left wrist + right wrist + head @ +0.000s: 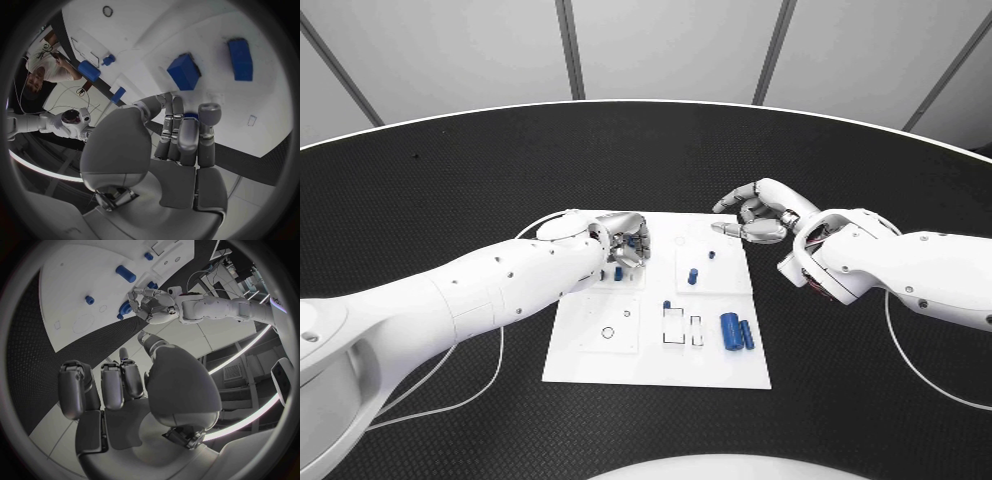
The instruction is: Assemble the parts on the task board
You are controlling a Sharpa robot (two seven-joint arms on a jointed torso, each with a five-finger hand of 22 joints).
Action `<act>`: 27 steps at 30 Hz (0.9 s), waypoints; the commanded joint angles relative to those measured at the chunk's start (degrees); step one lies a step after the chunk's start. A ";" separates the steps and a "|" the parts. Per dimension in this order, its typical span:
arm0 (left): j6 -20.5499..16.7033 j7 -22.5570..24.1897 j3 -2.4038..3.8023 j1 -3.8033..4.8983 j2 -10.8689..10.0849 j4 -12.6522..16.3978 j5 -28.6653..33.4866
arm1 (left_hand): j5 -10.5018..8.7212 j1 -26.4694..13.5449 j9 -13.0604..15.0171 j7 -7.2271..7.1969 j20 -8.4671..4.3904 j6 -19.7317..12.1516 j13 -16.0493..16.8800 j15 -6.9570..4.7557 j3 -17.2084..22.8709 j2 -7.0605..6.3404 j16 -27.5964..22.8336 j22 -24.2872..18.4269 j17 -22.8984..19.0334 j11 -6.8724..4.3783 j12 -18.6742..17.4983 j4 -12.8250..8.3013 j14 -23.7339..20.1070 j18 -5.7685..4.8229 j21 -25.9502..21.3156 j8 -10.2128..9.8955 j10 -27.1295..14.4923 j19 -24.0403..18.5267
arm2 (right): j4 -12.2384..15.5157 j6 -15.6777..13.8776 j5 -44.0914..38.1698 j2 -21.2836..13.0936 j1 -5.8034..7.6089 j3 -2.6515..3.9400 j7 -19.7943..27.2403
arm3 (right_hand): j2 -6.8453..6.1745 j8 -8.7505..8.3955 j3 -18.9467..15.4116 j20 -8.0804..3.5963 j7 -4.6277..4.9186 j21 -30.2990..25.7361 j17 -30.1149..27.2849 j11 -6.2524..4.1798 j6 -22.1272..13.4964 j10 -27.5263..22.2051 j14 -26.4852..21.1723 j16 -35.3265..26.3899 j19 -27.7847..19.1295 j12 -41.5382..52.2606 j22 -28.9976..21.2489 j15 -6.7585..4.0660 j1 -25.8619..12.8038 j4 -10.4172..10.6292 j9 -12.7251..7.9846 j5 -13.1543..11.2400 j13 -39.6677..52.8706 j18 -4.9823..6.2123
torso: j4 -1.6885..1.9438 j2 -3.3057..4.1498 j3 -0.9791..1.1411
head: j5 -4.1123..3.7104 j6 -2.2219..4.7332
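1. Near edge of the task board [661,370]: two loose blue parts, the big cylinder [730,331] and a slimmer one [747,334], long axes 12–6, unheld.
2. Mid-board, 9 o'clock side: left hand [626,243] over the board, fingers [187,135] curled together — whether a small part is pinched, cannot tell.
3. Far edge, 1 o'clock: right hand [762,213] just off the board, fingers [112,385] curled, nothing seen in them.
4. Left hand looks nearer the parts; its wrist view shows two blue blocks [184,71] just beyond the fingertips.

Left hand [625,243] and right hand [759,213] both curled.
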 commanded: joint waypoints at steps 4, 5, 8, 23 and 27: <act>-0.53 -0.18 -0.01 -0.03 -0.11 0.26 -0.44 | -0.12 -0.94 -0.39 0.42 0.19 -1.39 -28.22 0.22 -0.89 -0.65 0.17 -0.10 -0.27 0.54 -0.81 -0.07 0.25 -0.49 0.08 -0.87 -0.82 0.03 | 0.01 -0.01 0.00 -0.04 0.00 0.00 0.01 | -0.16 0.24 0.34 -0.32 -0.04 -0.13 4.10 -0.15 0.50 0.37 3.36 0.00 2.87 0.24 9.48 -0.38 0.02 0.14 -0.09 0.26 4.48 0.91 | 0.07 -0.04 -0.03 | -0.08 -0.06; -0.59 -0.22 -0.01 -0.04 -0.14 0.34 -0.46 | -0.12 -0.94 -0.39 0.42 0.19 -1.39 -28.22 0.22 -0.89 -0.65 0.17 -0.10 -0.27 0.54 -0.81 -0.07 0.25 -0.49 0.08 -0.87 -0.82 0.03 | 0.02 -0.01 0.00 -0.05 0.00 0.00 0.01 | -0.16 0.24 0.34 -0.32 -0.04 -0.13 4.10 -0.15 0.50 0.37 3.36 0.00 2.87 0.24 9.48 -0.38 0.02 0.14 -0.09 0.26 4.48 0.91 | 0.06 -0.05 -0.01 | -0.10 -0.06; -0.75 -0.30 -0.01 -0.04 -0.24 0.62 -0.53 | -0.10 -1.08 -0.48 0.54 0.25 -1.79 -28.21 0.31 -1.13 -0.85 0.16 -0.23 -0.39 0.65 -0.96 -0.09 0.20 -0.47 -0.01 -1.13 -1.03 -0.06 | 0.02 -0.01 0.00 -0.07 0.00 0.00 0.01 | -0.16 0.24 0.34 -0.32 -0.04 -0.13 4.10 -0.15 0.50 0.37 3.36 0.00 2.87 0.24 9.48 -0.38 0.02 0.14 -0.09 0.26 4.48 0.91 | 0.06 -0.08 -0.02 | -0.17 0.01; -3.30 1.76 0.01 -0.03 -2.41 3.18 0.65 | 0.10 -0.07 -0.45 0.53 0.33 -1.52 -28.01 0.29 -0.39 0.46 -0.37 -0.24 -3.01 0.59 -0.93 -0.41 -0.64 -0.43 0.09 -1.13 -0.73 -0.05 | 0.10 -0.04 0.00 -0.18 0.00 0.00 0.03 | -0.17 0.30 0.46 -0.32 -0.05 -0.14 4.07 -0.16 0.56 0.40 3.36 -0.02 2.87 0.27 9.48 -0.39 0.06 0.12 -0.12 0.31 4.50 0.91 | 0.13 -0.21 0.02 | -0.19 0.05; -3.93 2.64 0.02 0.00 -3.83 4.80 1.76 | 0.12 0.15 -0.45 0.53 0.32 -1.48 -28.00 0.27 -0.18 0.64 -0.46 -0.35 -3.37 0.58 -0.96 -0.54 -0.75 -0.41 0.03 -1.14 -0.70 -0.12 | 0.08 -0.07 0.00 -0.25 0.00 0.00 0.06 | -0.17 0.30 0.46 -0.32 -0.05 -0.14 4.07 -0.17 0.56 0.40 3.36 -0.02 2.87 0.27 9.48 -0.39 0.07 0.12 -0.12 0.31 4.50 0.91 | 0.19 -0.33 0.05 | -0.21 0.05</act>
